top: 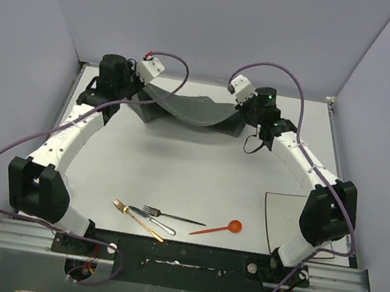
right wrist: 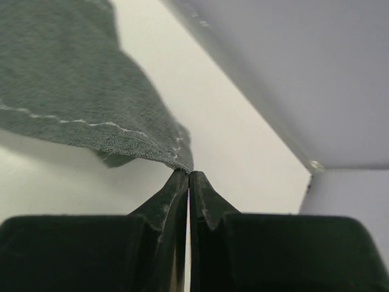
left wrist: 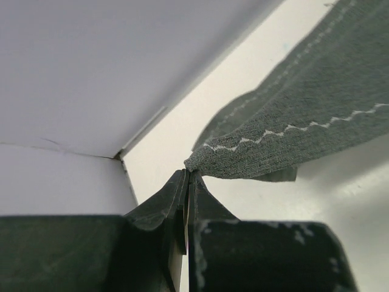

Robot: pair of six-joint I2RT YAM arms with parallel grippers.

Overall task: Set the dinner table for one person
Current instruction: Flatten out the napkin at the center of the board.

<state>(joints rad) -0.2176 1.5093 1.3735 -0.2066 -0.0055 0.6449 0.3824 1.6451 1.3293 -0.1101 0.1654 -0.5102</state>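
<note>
I have one corner of the dark grey placemat (top: 193, 109) in each pincer. My left pincer (left wrist: 188, 177) is closed tight, with the stitched corner pinched right at its tip. My right pincer (right wrist: 187, 176) is closed the same way on the opposite corner. From above, both arms reach to the far end of the bench (top: 176, 173), and the cloth hangs between them in a sagging curve. Its middle droops toward the white surface; I cannot tell whether it touches.

As I judge it, the setting has barely begun. The placemat is not yet laid flat, and it sits far back, well away from the near edge where a diner would sit. What looks like a square off-white napkin (top: 280, 214) rests at the near right, partly hidden by my right arm, and it is not on any mat. The cutlery lies loose near my bases: a gold-coloured fork (top: 133, 217), a silver fork (top: 170, 216), another silver piece (top: 158, 223) crossing between them, and a red spoon (top: 215, 229) just to their right. So what remains is spreading the mat, setting out the napkin and arranging the cutlery.

I can read no brand, label or writing on anything. The only marking is the pale zigzag stitching along the mat's hem.
</note>
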